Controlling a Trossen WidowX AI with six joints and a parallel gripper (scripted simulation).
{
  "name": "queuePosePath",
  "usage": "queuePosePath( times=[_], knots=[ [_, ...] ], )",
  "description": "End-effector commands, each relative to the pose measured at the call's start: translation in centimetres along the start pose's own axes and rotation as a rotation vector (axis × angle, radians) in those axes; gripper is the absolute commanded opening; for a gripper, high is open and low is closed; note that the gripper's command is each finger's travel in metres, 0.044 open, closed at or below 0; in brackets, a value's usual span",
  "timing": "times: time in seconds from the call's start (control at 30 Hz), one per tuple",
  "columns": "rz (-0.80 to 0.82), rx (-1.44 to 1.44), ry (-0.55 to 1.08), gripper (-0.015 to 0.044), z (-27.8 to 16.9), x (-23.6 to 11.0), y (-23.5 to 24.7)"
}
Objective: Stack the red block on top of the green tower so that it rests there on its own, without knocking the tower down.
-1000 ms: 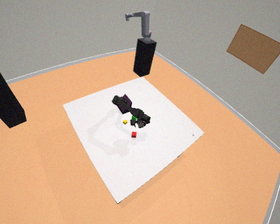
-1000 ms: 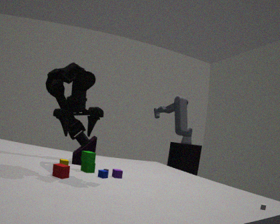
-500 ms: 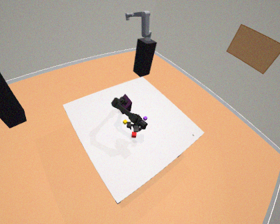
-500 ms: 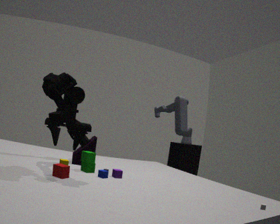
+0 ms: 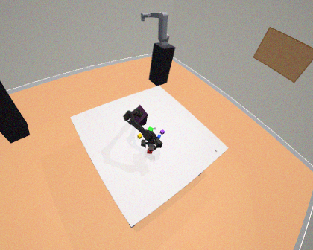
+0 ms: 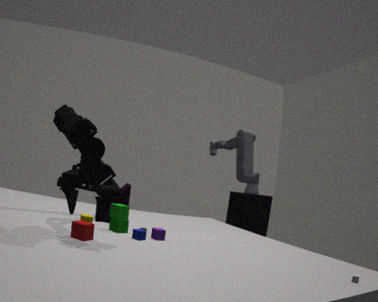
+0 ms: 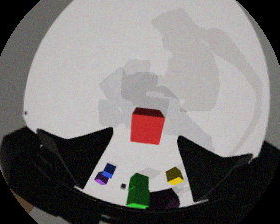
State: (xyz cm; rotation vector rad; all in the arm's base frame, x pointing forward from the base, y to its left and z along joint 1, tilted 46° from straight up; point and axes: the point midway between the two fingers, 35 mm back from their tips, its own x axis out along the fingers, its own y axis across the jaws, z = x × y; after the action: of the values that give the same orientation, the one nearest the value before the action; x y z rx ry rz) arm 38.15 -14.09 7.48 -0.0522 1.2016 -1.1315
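The red block (image 5: 150,152) (image 6: 82,230) (image 7: 148,125) lies alone on the white table top (image 5: 183,156) (image 6: 212,270). The green tower (image 5: 150,129) (image 6: 119,217) (image 7: 138,191), two green blocks high, stands upright a short way behind it. My gripper (image 5: 150,146) (image 6: 84,204) (image 7: 145,135) is open and empty. It hangs a little above the red block, fingers pointing down to either side of it. In the wrist view the red block sits centred between the two dark fingers.
A yellow block (image 5: 140,135) (image 6: 86,218) (image 7: 175,176) lies near the tower. A blue block (image 5: 159,136) (image 6: 139,234) (image 7: 110,171) and a purple block (image 5: 162,132) (image 6: 157,234) (image 7: 102,179) lie beside it. A tiny grey cube (image 6: 355,279) sits near the table's right-hand corner. Black pedestals (image 5: 162,63) (image 5: 4,111) stand off the table.
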Motion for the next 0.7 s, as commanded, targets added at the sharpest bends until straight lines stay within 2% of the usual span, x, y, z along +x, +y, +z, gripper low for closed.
queuePosePath(
  times=[0.0,0.67],
  knots=[
    [-0.006,-0.006,0.0,0.044,-0.1,0.7,-0.1],
    [-0.007,-0.006,-0.001,0.044,0.0,3.9,-0.1]
  ],
)
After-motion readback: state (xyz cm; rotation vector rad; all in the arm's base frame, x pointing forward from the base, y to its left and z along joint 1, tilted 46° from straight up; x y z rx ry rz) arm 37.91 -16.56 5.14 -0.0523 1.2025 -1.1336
